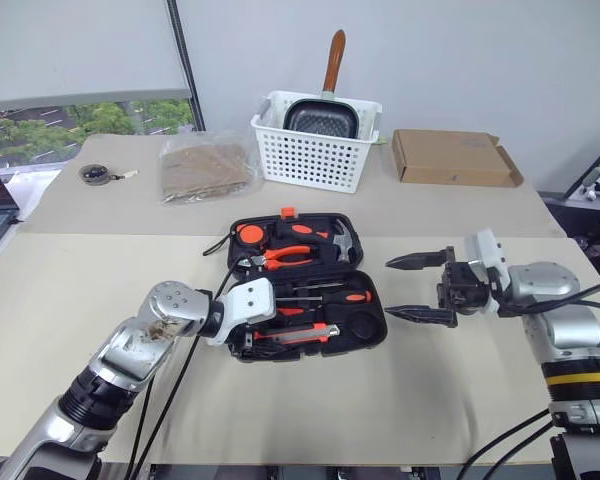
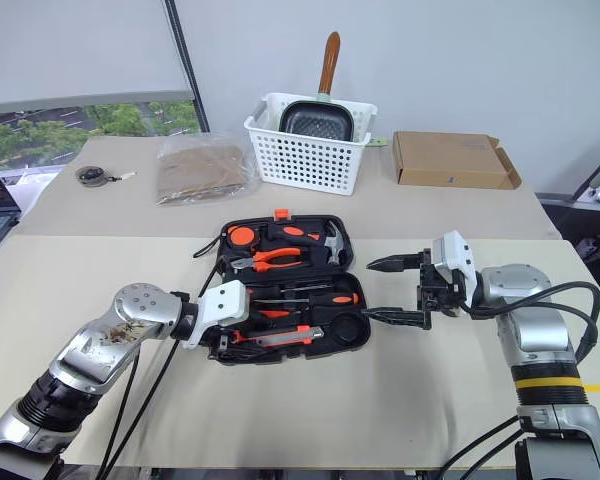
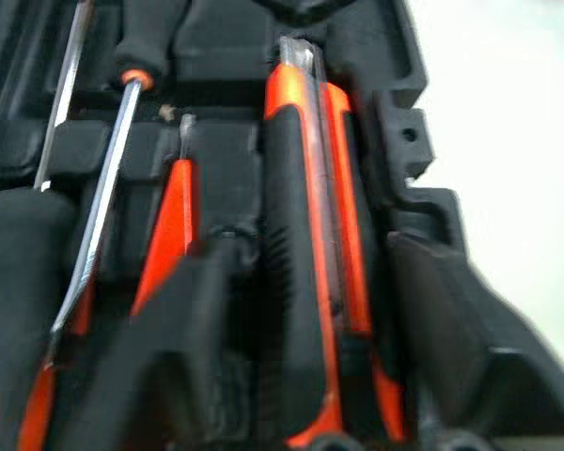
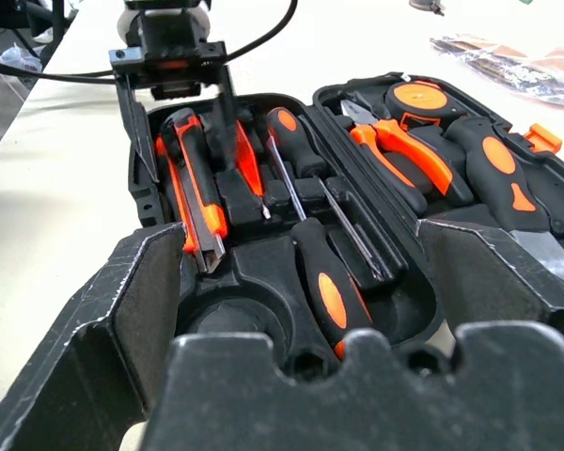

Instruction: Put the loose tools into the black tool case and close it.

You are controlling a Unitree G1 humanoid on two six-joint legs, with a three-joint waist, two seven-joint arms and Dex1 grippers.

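Far left on the tan table lies a small round grey object, and next to it a clear bag of brown material. The left gripper reaches down into the near half of the black tool case, its two black fingers spread apart on either side of the black-and-orange utility knife, which lies in its recess along the case's near edge; I cannot tell whether they touch it. Beside the knife sits the short orange-red screwdriver, then the two long screwdrivers with black-and-orange handles, all laid in their slots. The case lies open (lid flat on the table), its far half holding orange-handled pliers, a hammer and a round orange-centred tape measure. Behind it stands a white lattice basket with a dark pan, wooden handle sticking up. The right gripper hangs just beside the case's right end, fingers wide apart and holding nothing. A flat cardboard box lies at the far right.
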